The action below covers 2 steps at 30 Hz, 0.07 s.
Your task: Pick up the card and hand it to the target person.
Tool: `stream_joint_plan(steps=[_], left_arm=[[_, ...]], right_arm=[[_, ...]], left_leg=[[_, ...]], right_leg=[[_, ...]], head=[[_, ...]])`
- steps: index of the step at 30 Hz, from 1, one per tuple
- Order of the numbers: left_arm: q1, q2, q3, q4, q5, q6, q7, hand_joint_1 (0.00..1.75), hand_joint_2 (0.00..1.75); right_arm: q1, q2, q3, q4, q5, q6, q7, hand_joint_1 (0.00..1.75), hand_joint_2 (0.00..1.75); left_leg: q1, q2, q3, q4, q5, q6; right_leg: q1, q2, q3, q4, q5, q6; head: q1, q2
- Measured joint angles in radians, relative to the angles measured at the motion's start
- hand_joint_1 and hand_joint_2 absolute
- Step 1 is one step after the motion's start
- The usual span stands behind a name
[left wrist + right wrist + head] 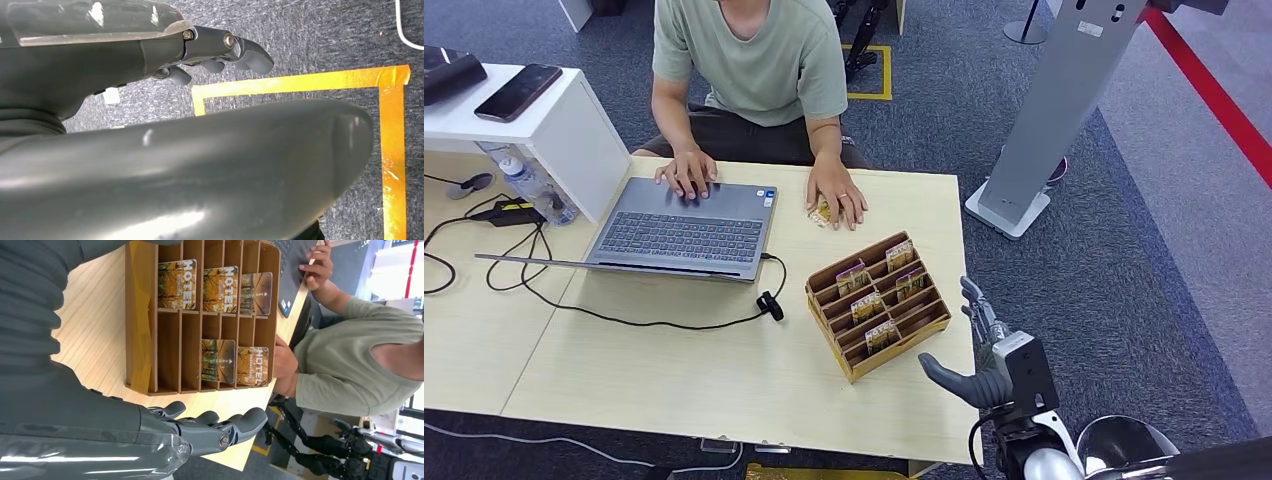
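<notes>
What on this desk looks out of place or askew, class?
The wooden card rack sits turned at an angle to the table edges. One card lies loose under the person's hand, outside the rack. Nothing looks spilled or damaged.

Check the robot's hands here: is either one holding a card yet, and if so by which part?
No. The right hand is open beside the card rack, touching nothing. The left hand hangs over the floor, holding nothing.

I see a pale wood-grain table [724, 370], matt, and a brown wooden rack [929, 322] with glossy printed cards [177, 284]. My right hand [200, 427] is smooth grey plastic with a sheen. The laptop [686, 232] looks like brushed metal; the carpet [310, 45] is rough.
</notes>
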Motion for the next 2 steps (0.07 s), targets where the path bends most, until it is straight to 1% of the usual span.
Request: stream_joint_plan(steps=[2], left_arm=[[0.000, 0.000, 0.000, 0.000, 0.003, 0.000, 0.001, 0.00, 0.00]], right_arm=[[0.002, 0.000, -0.001, -0.002, 0.002, 0.000, 0.000, 0.00, 1.75]], left_leg=[[0.000, 0.000, 0.000, 0.000, 0.000, 0.000]], right_leg=[[0.000, 0.000, 0.000, 0.000, 0.000, 0.000]], head=[[0.000, 0.000]])
